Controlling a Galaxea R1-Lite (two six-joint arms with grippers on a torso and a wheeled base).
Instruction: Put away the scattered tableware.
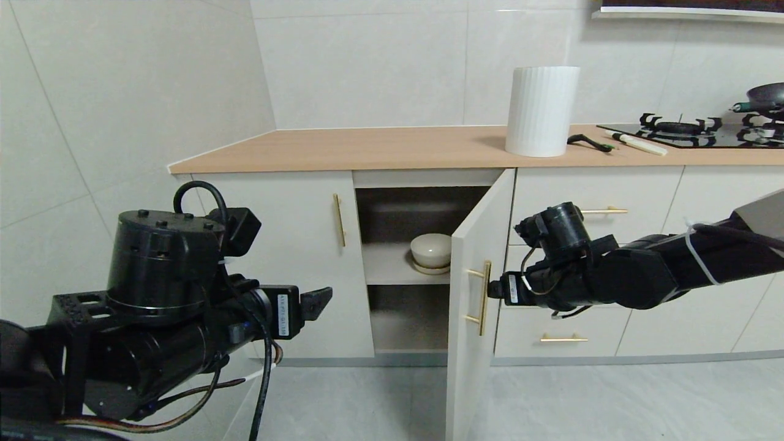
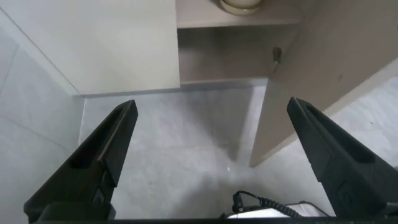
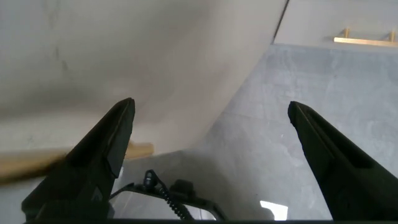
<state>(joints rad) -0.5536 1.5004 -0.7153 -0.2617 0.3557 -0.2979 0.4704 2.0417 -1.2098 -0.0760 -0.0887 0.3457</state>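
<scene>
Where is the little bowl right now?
In the head view, the bowl sits mid-picture on the shelf inside the cabinet, below the counter and just left of the open door.

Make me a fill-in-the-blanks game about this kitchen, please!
1. The cupboard door is swung ___, not shut.
2. Inside the cupboard, the bowl sits on a ___.
3. The right gripper is close to the door's gold ___.
4. The white ribbed container stands on top of the wooden ___.

Missing words: open, shelf, handle, counter.
</scene>
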